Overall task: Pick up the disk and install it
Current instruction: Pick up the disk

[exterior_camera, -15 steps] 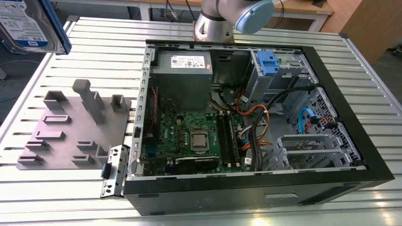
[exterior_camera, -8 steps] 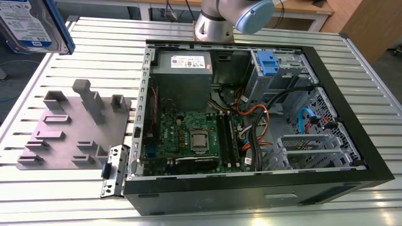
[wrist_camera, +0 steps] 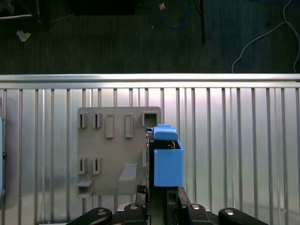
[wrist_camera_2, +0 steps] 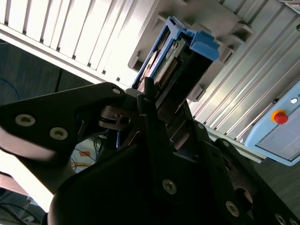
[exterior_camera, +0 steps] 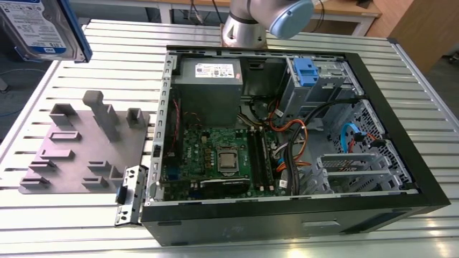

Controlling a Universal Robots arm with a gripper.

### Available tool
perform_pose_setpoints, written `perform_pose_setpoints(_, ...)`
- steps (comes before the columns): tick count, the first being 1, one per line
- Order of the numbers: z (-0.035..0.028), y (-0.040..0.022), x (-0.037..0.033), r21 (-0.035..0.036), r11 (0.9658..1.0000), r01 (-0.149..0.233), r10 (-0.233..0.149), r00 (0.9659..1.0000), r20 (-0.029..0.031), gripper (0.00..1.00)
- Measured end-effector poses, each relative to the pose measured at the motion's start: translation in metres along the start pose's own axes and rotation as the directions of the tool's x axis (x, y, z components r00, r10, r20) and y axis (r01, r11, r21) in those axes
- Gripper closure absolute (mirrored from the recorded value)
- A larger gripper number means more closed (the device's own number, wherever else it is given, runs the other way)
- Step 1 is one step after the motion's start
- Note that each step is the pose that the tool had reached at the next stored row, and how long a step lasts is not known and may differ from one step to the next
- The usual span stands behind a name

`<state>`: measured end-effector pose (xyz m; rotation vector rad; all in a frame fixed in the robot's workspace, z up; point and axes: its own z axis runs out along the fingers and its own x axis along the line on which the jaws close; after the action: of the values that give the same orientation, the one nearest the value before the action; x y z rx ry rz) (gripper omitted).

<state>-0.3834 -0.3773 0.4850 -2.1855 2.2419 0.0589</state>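
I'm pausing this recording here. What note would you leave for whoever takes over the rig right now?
Claw: shut on the disk, which it holds edge-on.
Disk: in the air above the grey fixture plate on the table. In the exterior view it hangs at the upper left, off to the side of the open case rather than over it.
Done: the disk is picked up.
Left: the install; the disk is not yet in the case.
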Motion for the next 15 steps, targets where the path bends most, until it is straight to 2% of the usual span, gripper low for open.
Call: perform_pose_setpoints(15,-0.0003,-0.0206,-0.0005,0.0001,1.0000,0.000,0.000,1.0000,0.0001,0.65)
